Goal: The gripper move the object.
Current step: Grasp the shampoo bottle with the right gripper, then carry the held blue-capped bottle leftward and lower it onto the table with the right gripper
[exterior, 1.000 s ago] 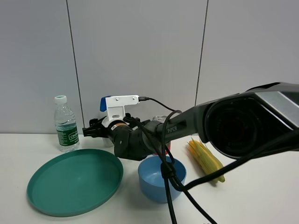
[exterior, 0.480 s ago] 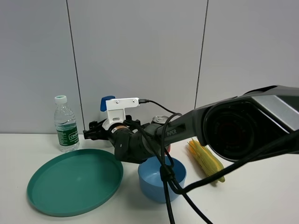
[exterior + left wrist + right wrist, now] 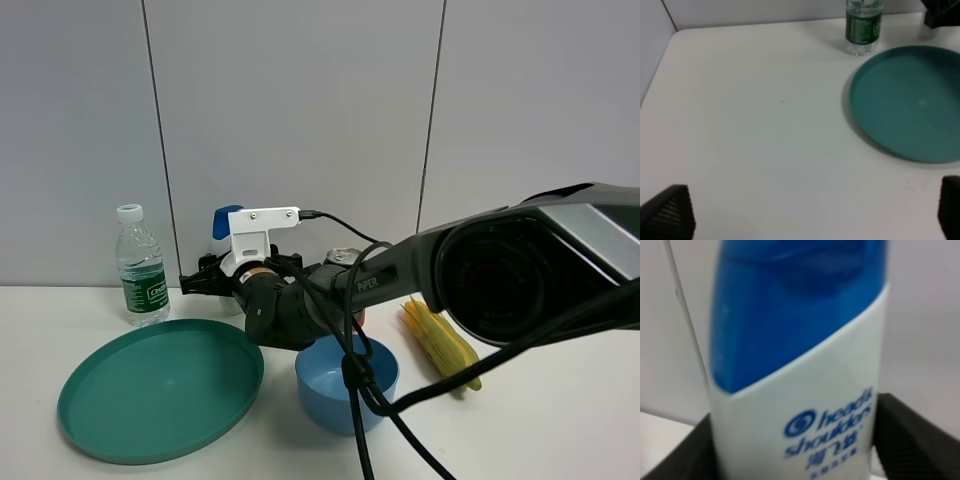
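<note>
The white shampoo bottle with the blue cap stands at the back of the table, mostly hidden behind my right gripper. The right wrist view shows the bottle close up, filling the space between the two black fingers, which lie against its sides. The right gripper is closed around its body below the cap. My left gripper is open and empty, high over bare table, away from the bottle.
A clear water bottle stands at the back left. A green plate lies in front of it and a blue bowl to its right. A red can is partly hidden behind the arm. A corn cob lies to the right.
The right gripper has shifted slightly around the shampoo bottle. The blue cap looked tilted before and now stands more upright.
</note>
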`<state>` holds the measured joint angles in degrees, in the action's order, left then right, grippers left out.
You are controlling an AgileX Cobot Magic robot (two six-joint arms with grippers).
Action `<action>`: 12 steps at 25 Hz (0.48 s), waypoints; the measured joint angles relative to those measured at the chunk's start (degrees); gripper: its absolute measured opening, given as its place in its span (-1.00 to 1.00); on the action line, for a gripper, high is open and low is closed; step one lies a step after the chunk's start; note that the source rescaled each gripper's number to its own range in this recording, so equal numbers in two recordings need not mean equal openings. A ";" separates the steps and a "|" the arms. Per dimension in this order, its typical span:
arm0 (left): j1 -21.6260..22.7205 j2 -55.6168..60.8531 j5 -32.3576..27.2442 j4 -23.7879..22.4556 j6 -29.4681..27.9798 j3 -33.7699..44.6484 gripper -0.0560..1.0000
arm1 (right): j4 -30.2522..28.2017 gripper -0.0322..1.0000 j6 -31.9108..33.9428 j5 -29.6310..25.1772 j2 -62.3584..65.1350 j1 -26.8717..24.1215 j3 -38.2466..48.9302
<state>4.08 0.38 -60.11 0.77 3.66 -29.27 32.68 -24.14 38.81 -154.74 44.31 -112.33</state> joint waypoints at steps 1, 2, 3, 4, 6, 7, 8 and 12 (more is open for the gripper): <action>0.00 0.00 0.00 0.00 0.00 0.00 1.00 | 0.00 -0.33 0.00 0.07 0.00 0.00 0.00; 0.00 0.00 0.00 0.00 0.00 0.00 1.00 | 0.00 -0.47 0.00 0.15 0.00 0.00 0.00; 0.00 0.00 0.00 0.00 0.00 0.00 1.00 | 0.00 -0.60 0.00 0.19 0.00 0.00 0.00; 0.00 0.00 0.00 0.00 0.00 0.00 1.00 | 0.00 -0.71 0.00 0.32 0.00 0.00 0.00; 0.00 0.00 0.00 0.00 0.00 0.00 1.00 | 0.00 -0.89 0.00 0.43 0.00 0.00 0.00; 0.00 0.00 0.00 0.00 0.00 0.00 1.00 | 0.00 -0.89 0.00 0.43 0.00 0.00 0.00; 0.00 0.00 0.00 0.00 0.00 0.00 1.00 | 0.00 -0.89 0.00 0.43 0.00 0.00 0.00; 0.00 0.00 0.00 0.00 0.00 0.00 1.00 | 0.00 -0.89 -0.26 0.43 0.00 0.00 0.00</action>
<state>4.08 0.38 -60.11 0.77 3.66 -29.27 32.68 -24.40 39.24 -154.74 44.31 -112.33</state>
